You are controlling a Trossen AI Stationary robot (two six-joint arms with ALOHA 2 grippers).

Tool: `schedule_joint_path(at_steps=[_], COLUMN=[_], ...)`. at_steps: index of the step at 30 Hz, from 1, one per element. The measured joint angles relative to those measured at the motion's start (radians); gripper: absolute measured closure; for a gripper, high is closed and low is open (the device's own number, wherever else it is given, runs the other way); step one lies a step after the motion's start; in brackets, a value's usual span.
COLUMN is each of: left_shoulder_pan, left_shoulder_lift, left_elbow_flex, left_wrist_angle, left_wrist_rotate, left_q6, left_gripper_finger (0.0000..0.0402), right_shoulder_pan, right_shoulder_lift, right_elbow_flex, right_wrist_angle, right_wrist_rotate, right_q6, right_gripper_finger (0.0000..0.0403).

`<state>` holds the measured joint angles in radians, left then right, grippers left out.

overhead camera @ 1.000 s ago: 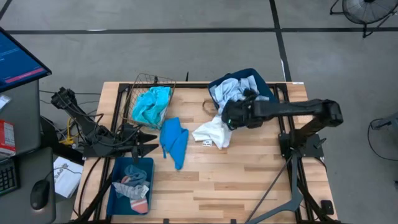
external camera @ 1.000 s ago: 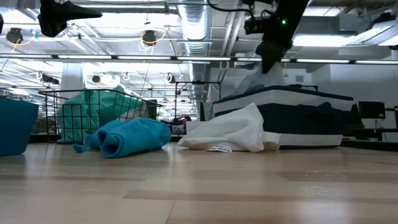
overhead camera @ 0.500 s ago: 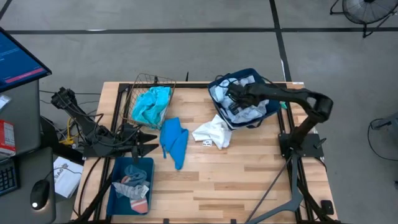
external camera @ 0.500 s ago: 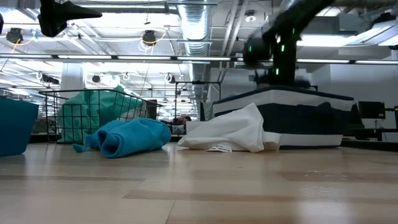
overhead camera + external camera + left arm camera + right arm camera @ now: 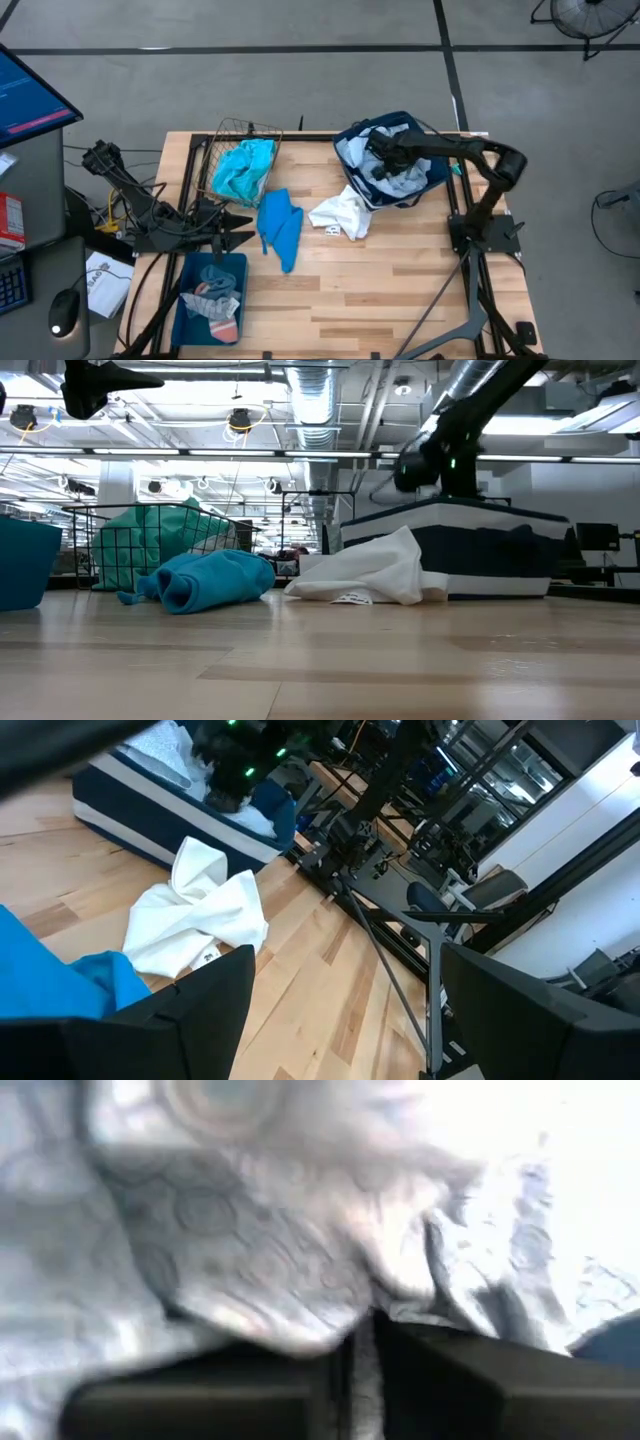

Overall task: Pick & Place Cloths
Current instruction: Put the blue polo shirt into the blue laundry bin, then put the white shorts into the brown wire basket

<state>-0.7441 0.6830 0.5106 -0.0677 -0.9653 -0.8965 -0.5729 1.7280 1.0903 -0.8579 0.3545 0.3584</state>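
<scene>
Since a second ago the right gripper, fingers nearly closed, has been lowered into the navy bin onto limp pale blue-grey cloth, best pinched at a raised fold.

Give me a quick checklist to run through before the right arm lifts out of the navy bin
1. Right gripper down in the navy bin: ok.
2. Fingers closed on the pale blue-grey cloth: cannot tell.
3. White cloth outside the bin, beside it on the table: ok.
4. Bright blue cloth well away from the right arm: ok.
5. Left gripper parked at the table's left, out of the way: ok.
</scene>
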Motion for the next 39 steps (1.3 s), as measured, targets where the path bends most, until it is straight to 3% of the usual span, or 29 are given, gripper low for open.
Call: schedule_joint_path(at_steps=[14,20,28,34,39], left_shoulder_pan=[0.0,0.0,0.0,0.0,0.0], left_shoulder_lift=[0.0,0.0,0.0,0.0,0.0], left_elbow_flex=[0.0,0.0,0.0,0.0,0.0], left_wrist_angle=[-0.006,-0.006,-0.004,-0.003,-0.004], left_wrist_rotate=[0.001,0.001,0.008,0.03,0.031], left_q6=[0.002,0.007,0.037,0.055,0.055], left_gripper_finger=[0.0101,0.0101,0.0101,0.0101,0.0101], right_shoulder_pan=[0.033,0.171,0.53,0.772,0.872], right_shoulder_lift=[-0.455,-0.58,-0.53,-0.384,-0.221], right_elbow_flex=[0.047,0.048,0.049,0.049,0.049], right_wrist_angle=[-0.009,0.06,0.082,0.082,0.072], right_wrist_rotate=[-0.033,-0.14,-0.147,-0.079,-0.013], right_q6=[-0.016,-0.018,0.248,0.589,0.804], right_gripper_finger=[0.0167,0.0148,0.0162,0.0164,0.0163])
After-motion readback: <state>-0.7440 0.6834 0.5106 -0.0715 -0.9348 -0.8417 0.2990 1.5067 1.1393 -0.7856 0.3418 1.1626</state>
